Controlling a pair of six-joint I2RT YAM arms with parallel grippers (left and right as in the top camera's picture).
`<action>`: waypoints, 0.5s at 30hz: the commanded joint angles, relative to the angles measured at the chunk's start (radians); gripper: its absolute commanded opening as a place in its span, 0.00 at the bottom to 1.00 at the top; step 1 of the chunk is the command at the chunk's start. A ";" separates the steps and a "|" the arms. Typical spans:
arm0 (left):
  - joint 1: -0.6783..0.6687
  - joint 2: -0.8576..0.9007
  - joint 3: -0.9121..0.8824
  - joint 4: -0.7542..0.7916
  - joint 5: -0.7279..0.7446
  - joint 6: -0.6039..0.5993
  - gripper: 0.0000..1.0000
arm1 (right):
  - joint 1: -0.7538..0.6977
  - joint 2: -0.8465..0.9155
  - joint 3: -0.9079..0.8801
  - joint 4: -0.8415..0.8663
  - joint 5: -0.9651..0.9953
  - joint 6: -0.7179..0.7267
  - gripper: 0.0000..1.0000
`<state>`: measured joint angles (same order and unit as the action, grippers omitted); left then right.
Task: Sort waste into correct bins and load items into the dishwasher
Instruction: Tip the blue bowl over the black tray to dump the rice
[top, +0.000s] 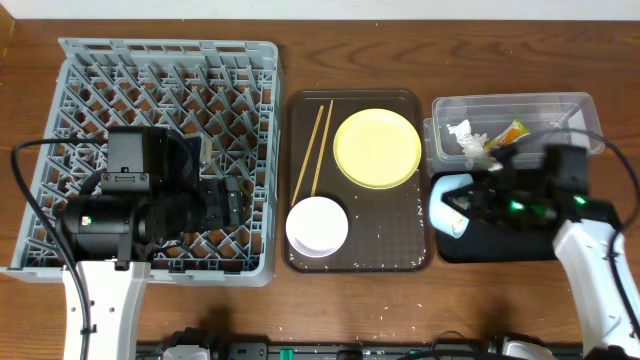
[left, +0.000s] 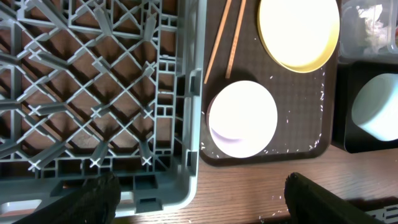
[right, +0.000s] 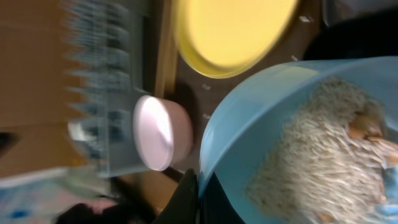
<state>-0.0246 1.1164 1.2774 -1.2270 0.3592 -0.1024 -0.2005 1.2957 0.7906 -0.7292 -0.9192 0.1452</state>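
Note:
My right gripper (top: 478, 205) is shut on the rim of the light blue bowl (top: 450, 203) and holds it tipped over the black tray (top: 500, 245). In the right wrist view the light blue bowl (right: 292, 137) holds white rice (right: 317, 162), pinched between my fingers (right: 198, 196). The clear tub (top: 560, 105) holds the white tissue (top: 465, 140) and the snack wrapper (top: 508, 132). The yellow plate (top: 377, 148), white bowl (top: 317, 225) and chopsticks (top: 312, 150) lie on the brown serving tray (top: 400, 250). My left gripper (left: 199, 199) is open and empty over the grey dish rack (top: 170, 80) corner.
Loose rice grains (left: 320, 99) are scattered on the brown serving tray and on the wooden table near its front edge. The dish rack fills the left of the table. The clear tub stands behind the black tray at the right.

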 joint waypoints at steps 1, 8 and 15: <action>-0.005 0.000 0.016 -0.002 -0.014 0.017 0.85 | -0.143 -0.006 -0.064 0.025 -0.379 -0.214 0.01; -0.005 0.000 0.016 -0.002 -0.014 0.017 0.85 | -0.346 -0.005 -0.153 0.038 -0.555 -0.380 0.01; -0.005 0.000 0.016 -0.002 -0.014 0.017 0.85 | -0.426 -0.005 -0.180 0.040 -0.634 -0.462 0.01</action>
<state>-0.0246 1.1164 1.2774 -1.2270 0.3592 -0.0998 -0.6094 1.2957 0.6155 -0.6930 -1.4258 -0.2264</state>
